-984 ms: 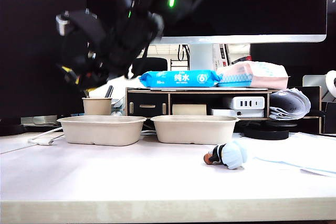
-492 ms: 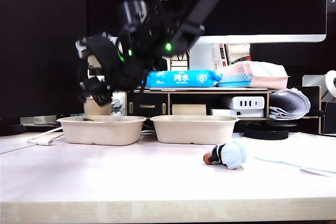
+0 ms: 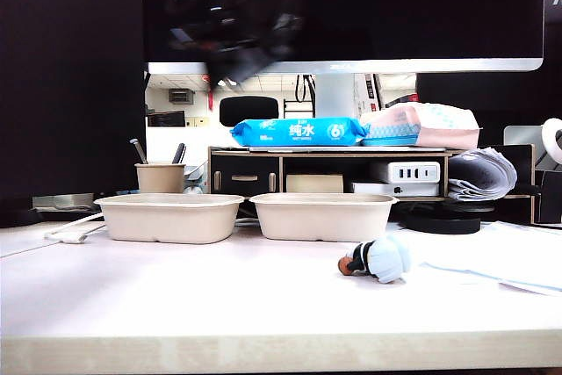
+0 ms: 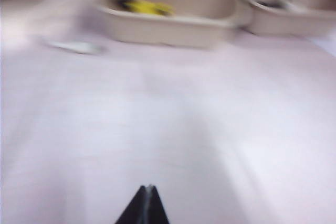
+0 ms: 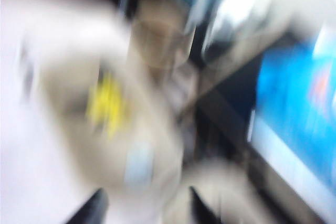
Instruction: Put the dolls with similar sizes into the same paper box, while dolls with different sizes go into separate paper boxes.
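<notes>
Your remaining pale-blue doll (image 3: pixel 383 260) lies on its side on the table (image 3: pixel 219 296), lower right of centre, long axis across frame. The right hand (image 3: pixel 224 19), jaws apart and empty, blurs high upper left; the left hand (image 4: pixel 145 203), pinched shut, hovers low.

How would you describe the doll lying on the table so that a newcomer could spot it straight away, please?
Start at the two beige paper boxes side by side on the white table, then look just in front of the right-hand box, towards its right end. There the doll lies on its side on the bare tabletop. It is chubby, pale blue and white, and the only doll outside a box.
</notes>
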You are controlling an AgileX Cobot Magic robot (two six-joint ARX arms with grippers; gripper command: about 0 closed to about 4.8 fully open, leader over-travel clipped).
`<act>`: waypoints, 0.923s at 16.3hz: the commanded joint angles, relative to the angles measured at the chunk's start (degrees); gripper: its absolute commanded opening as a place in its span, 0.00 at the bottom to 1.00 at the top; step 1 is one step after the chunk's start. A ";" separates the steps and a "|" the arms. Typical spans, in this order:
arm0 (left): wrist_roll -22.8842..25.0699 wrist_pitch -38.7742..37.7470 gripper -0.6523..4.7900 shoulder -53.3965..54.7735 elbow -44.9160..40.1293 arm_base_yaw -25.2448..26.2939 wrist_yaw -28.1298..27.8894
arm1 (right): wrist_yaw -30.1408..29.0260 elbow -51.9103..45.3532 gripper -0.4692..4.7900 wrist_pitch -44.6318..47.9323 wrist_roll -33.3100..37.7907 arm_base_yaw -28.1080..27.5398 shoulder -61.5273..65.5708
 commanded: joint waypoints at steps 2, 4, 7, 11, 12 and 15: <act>0.00 0.39 0.11 1.66 0.04 -7.65 0.31 | -0.92 -0.52 0.49 -27.47 1.90 -1.64 -2.34; 0.00 0.24 0.11 5.16 0.07 -8.41 0.26 | -3.93 -4.48 0.49 -29.88 3.17 -3.08 -2.34; 0.00 0.04 0.11 5.79 0.07 -8.46 0.26 | -3.04 -9.73 0.62 -28.63 5.31 -3.85 -2.19; 0.00 -0.02 0.11 6.32 0.09 -8.90 0.24 | -2.82 -16.59 0.67 -24.28 8.15 -4.28 -2.08; 0.00 0.00 0.11 6.32 0.09 -9.66 0.04 | -2.80 -17.25 0.67 -23.63 8.74 -4.28 -2.08; 0.00 0.04 0.11 6.08 0.09 -15.98 0.09 | -1.31 -18.47 0.67 -22.64 10.51 -4.28 -2.08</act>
